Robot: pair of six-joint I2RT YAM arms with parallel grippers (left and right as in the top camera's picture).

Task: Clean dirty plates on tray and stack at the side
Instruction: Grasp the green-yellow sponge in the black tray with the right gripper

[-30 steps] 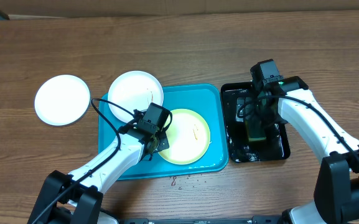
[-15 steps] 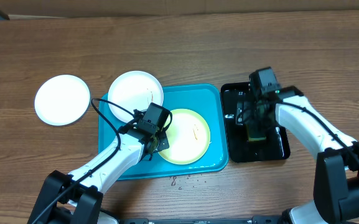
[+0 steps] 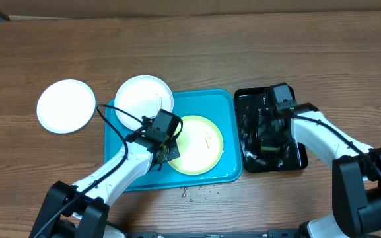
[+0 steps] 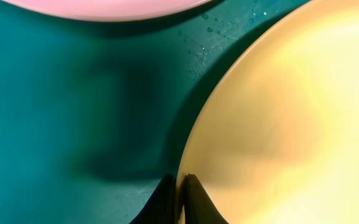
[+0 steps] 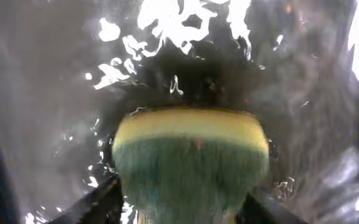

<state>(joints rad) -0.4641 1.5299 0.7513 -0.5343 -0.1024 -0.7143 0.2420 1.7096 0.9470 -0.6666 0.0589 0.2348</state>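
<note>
The turquoise tray holds a pale yellow plate with a small orange smear. A white plate with a reddish smear overlaps the tray's far left corner. A second white plate lies on the table to the left. My left gripper is shut on the yellow plate's left rim. My right gripper is half open around a green and yellow sponge, which lies in the wet black tray.
The glossy black tray to the right of the turquoise tray holds water. Small reddish crumbs lie on the table in front of the turquoise tray. The rest is bare wooden table.
My right gripper has moved toward me and lowered to the sponge in the black tray. The left arm and the plates have not moved.
</note>
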